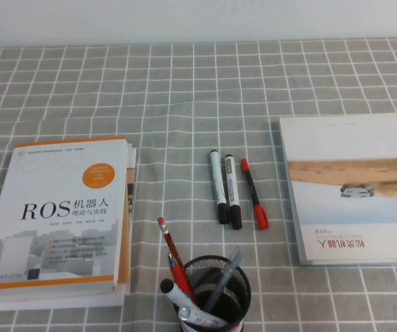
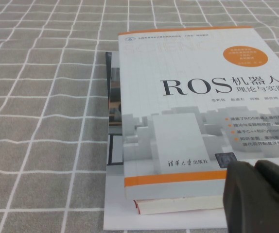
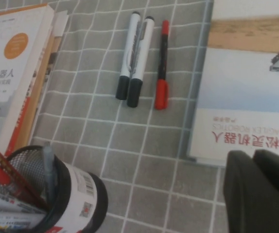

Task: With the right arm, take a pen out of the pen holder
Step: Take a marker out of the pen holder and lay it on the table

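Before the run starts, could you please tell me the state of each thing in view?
Pen holder: upright, pens inside.
Black markers: capped, lying flat.
Red marker: capped, lying flat.
ROS book: closed, lying flat.
Right book: closed.
Left gripper: shut, near ROS book.
Right gripper: shut, near right book.

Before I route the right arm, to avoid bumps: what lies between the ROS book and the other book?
High view: two black-capped markers and a red pen. Left hand hovers at the ROS book; right hand by the other book.
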